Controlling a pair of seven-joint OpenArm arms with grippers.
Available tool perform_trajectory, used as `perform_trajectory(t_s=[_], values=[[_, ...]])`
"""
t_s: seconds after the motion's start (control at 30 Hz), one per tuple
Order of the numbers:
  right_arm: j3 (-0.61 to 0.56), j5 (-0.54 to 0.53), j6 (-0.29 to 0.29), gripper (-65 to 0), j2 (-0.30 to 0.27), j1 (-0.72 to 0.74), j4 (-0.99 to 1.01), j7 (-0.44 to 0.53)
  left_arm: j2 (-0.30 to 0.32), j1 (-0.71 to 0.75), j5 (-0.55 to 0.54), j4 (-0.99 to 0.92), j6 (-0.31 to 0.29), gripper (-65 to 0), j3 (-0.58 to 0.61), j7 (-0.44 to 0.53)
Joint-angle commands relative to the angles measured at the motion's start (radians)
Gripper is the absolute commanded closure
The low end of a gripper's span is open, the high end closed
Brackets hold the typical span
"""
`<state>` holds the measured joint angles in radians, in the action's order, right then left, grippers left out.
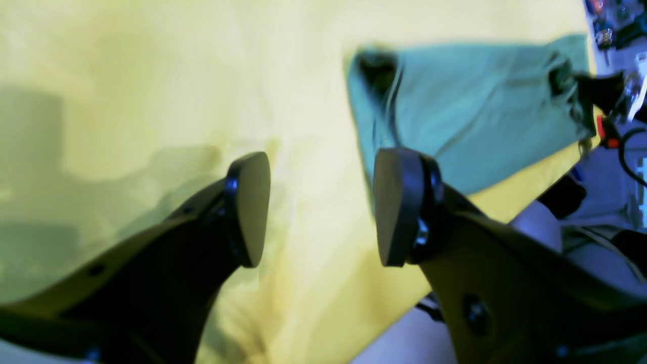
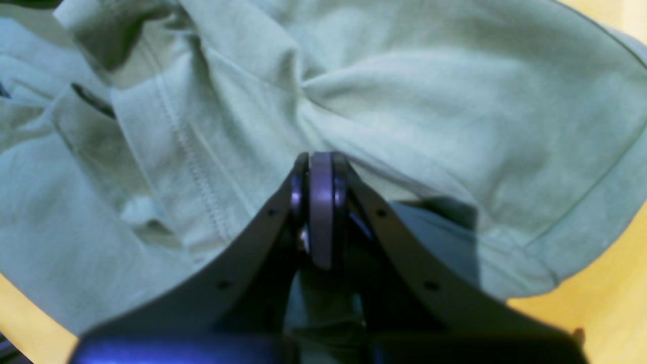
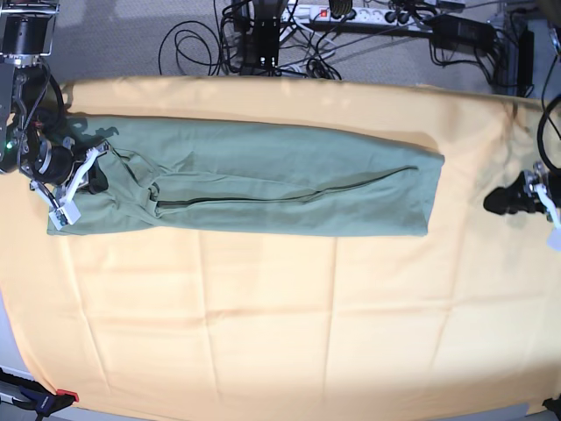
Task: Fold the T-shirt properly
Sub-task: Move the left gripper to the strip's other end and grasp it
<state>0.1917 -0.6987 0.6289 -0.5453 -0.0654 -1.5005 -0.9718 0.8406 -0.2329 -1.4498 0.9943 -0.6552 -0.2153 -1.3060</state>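
Orange cloth point(image 3: 263, 333) under T-shirt point(image 3: 263, 189) — cables point(image 3: 289, 35) behind

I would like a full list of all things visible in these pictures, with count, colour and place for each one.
T-shirt: one, sage green, folded into a long strip across the far half of the cloth.
Table cloth: one, yellow-orange, covers the whole work surface under the T-shirt.
Cables: several, black, on the grey floor beyond the far edge.
Power strip: one, white, on the floor at the far edge.
Right claw: one, black, shut, above the T-shirt at its end.
Left claw: one, black, open, above the bare cloth beside the other end of the T-shirt.
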Motion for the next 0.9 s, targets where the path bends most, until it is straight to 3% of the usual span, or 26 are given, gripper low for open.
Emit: perform_trajectory(t_s=[0.0, 0.47, 0.87], values=[[0.006, 0.018, -0.005, 0.0, -0.017, 0.010, -0.010, -0.015, 0.017, -0.016, -0.026, 0.013, -0.002, -34.7, -0.010, 0.016], [0.006, -0.007, -0.003, 0.0, -0.018, 0.010, -0.010, -0.031, -0.154, 0.058, -0.013, 0.013, -0.003, -34.7, -0.010, 0.015], [0.006, -0.007, -0.001, 0.0, -0.017, 0.010, -0.010, -0.031, -0.246, 0.058, 0.029, 0.013, -0.004, -34.7, -0.008, 0.023]])
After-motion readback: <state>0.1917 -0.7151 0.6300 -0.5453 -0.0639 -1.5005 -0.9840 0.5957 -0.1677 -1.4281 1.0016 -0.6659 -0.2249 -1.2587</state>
